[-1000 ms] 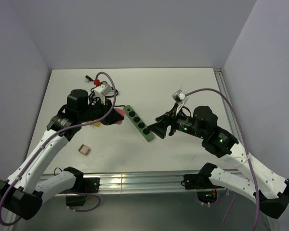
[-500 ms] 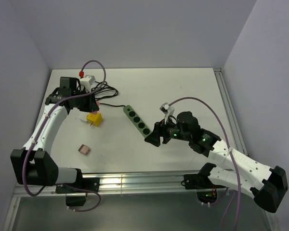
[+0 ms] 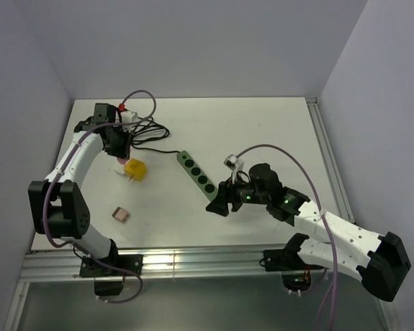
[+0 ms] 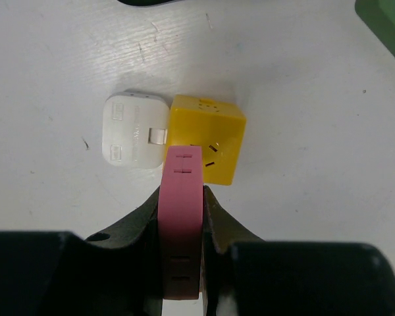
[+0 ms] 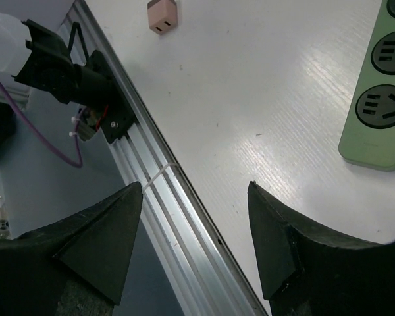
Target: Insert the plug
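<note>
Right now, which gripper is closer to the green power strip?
Right. The right gripper is beside the green power strip; the left gripper is far to its left, by the yellow cube.

Pink plug (image 4: 182, 217), yellow cube (image 4: 207, 131), white adapter (image 4: 133, 131), green power strip (image 3: 199, 176).

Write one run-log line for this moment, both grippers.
left gripper: shut on pink plug | right gripper: open, near green power strip

Both arms out over the table
L arm (image 3: 74, 157) reaches far-left, L gripper (image 3: 117, 146) pinched tight; R arm (image 3: 319, 222) low toward centre, R gripper (image 3: 218, 202) jaws wide.
</note>
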You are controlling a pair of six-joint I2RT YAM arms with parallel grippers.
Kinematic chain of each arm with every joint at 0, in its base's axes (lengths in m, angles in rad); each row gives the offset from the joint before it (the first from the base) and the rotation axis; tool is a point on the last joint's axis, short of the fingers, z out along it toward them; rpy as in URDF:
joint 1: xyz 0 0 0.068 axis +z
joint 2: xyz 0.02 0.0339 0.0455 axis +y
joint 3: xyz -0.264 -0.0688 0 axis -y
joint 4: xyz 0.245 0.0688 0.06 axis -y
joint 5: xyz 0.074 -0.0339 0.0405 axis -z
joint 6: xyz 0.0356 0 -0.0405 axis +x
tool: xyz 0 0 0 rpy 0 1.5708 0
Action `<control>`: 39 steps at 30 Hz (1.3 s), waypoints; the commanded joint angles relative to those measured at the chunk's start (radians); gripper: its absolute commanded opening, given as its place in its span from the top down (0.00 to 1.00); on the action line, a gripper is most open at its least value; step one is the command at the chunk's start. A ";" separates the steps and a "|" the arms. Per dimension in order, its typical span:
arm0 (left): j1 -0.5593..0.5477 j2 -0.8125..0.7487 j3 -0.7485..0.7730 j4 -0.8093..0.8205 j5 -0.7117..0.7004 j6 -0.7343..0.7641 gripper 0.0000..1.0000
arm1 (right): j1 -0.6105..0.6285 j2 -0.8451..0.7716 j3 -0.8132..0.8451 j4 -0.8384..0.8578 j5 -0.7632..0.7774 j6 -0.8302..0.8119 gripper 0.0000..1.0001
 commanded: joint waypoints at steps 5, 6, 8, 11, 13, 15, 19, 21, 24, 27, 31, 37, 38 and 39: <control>-0.005 -0.008 -0.006 0.037 -0.032 0.066 1.00 | -0.004 -0.004 0.002 0.047 -0.023 -0.012 0.28; -0.009 -0.004 -0.007 0.036 -0.033 0.066 1.00 | -0.004 -0.004 0.004 0.045 -0.023 -0.012 0.28; -0.016 0.008 -0.020 0.037 -0.030 0.069 1.00 | -0.004 -0.002 0.002 0.045 -0.021 -0.012 0.28; -0.030 0.015 -0.038 0.057 -0.016 0.080 1.00 | -0.004 0.001 0.004 0.047 -0.023 -0.012 0.28; -0.038 0.024 -0.040 0.057 -0.019 0.080 1.00 | -0.002 0.004 0.002 0.047 -0.023 -0.012 0.28; -0.047 0.044 -0.030 0.048 -0.029 0.080 1.00 | -0.004 0.005 0.004 0.045 -0.024 -0.012 0.28; -0.055 0.053 -0.033 0.060 -0.032 0.078 1.00 | -0.004 0.010 0.004 0.044 -0.023 -0.015 0.28; -0.055 0.062 -0.029 0.054 -0.036 0.077 1.00 | -0.004 0.010 0.004 0.044 -0.023 -0.014 0.28; -0.055 0.071 -0.027 0.051 -0.061 0.077 1.00 | -0.004 0.010 0.002 0.044 -0.021 -0.014 0.28; -0.055 0.071 -0.032 0.056 -0.062 0.080 1.00 | -0.004 0.013 0.004 0.044 -0.018 -0.015 0.28; -0.055 0.078 -0.032 0.054 -0.072 0.081 1.00 | -0.004 0.018 0.004 0.044 -0.021 -0.015 0.28; -0.055 0.085 -0.032 0.054 -0.065 0.084 1.00 | -0.002 0.024 0.002 0.047 -0.024 -0.014 0.28; -0.055 0.087 -0.033 0.057 -0.065 0.083 1.00 | -0.004 0.024 0.005 0.045 -0.024 -0.014 0.28; -0.055 0.087 -0.037 0.059 -0.064 0.083 1.00 | -0.004 0.024 0.005 0.045 -0.024 -0.014 0.28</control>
